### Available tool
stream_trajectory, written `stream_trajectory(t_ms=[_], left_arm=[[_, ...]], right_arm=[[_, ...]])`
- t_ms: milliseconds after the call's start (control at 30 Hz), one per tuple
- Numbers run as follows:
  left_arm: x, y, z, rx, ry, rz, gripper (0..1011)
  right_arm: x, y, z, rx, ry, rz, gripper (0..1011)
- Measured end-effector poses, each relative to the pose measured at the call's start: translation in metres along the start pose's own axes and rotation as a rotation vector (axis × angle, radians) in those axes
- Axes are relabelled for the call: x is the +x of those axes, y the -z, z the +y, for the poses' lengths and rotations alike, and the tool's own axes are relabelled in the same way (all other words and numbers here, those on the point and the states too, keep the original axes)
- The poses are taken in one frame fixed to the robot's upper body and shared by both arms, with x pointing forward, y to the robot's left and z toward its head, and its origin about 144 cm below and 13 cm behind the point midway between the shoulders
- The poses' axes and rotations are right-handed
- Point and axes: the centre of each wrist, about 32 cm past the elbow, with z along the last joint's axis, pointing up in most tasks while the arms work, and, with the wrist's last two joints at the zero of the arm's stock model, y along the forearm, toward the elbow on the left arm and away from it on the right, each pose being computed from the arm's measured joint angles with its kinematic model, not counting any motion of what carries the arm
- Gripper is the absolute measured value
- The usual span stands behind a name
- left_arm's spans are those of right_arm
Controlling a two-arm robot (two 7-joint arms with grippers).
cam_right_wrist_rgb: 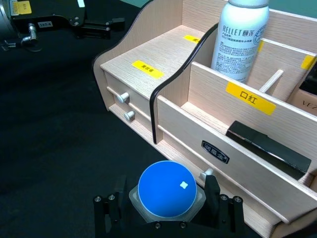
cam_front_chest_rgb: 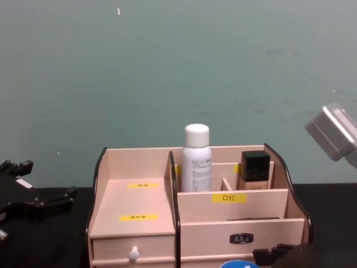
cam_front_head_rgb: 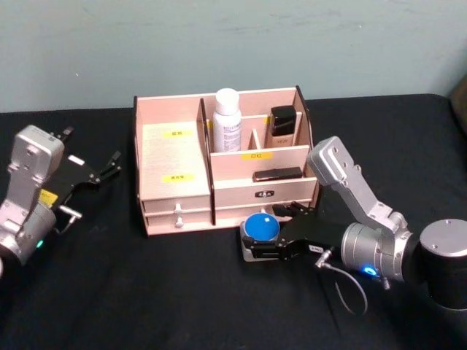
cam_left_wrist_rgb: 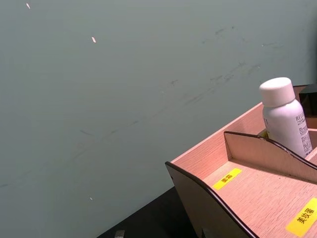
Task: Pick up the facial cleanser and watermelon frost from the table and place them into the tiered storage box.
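1. Two grippers are seen in the head view. The right gripper (cam_front_head_rgb: 264, 233) is set low just in front of the tiered storage box (cam_front_head_rgb: 171, 157), and the watermelon frost (cam_front_head_rgb: 261, 226) is between its open jaws, close above the black table (cam_front_head_rgb: 146, 292). The left gripper (cam_front_head_rgb: 91, 146) is parked well to the side of the box, with its jaws spread and nothing between them. The facial cleanser (cam_front_head_rgb: 227, 120) stands upright in a rear compartment, well beyond the right jaws. A beige bottle (cam_front_head_rgb: 283, 124) with a black cap is housed in the next compartment across from it.
2. In the left wrist view, the facial cleanser (cam_left_wrist_rgb: 285, 116) is shown upright behind a curved divider of the tiered storage box (cam_left_wrist_rgb: 237, 198).
3. In the right wrist view, the round blue lid of the watermelon frost (cam_right_wrist_rgb: 166, 188) is framed by the right gripper (cam_right_wrist_rgb: 167, 198), with a finger on each side of the jar. Just beyond the jaws, the front wall of the tiered storage box (cam_right_wrist_rgb: 188, 129) is seen. The facial cleanser (cam_right_wrist_rgb: 240, 37) is seen farther back, and a flat black item (cam_right_wrist_rgb: 267, 148) lies in the front tray. The left gripper (cam_right_wrist_rgb: 94, 25) is seen far off.
4. In the chest view, the facial cleanser (cam_front_chest_rgb: 196, 159) is seen upright at the back of the tiered storage box (cam_front_chest_rgb: 134, 229). The left gripper (cam_front_chest_rgb: 42, 181) is seen with its jaws apart, well clear of the box's side. A sliver of the watermelon frost (cam_front_chest_rgb: 239, 264) is seen just in front of the box.
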Motion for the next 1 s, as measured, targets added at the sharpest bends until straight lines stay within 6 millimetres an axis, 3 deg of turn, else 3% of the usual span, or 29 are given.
stream_trajectory(t_ms=[1000], left_arm=[[0.0,0.0,0.0,0.0,0.0,0.0,1010]], right_arm=[[0.0009,0.0025,0.0068,-0.019,-0.006,0.004,1000]])
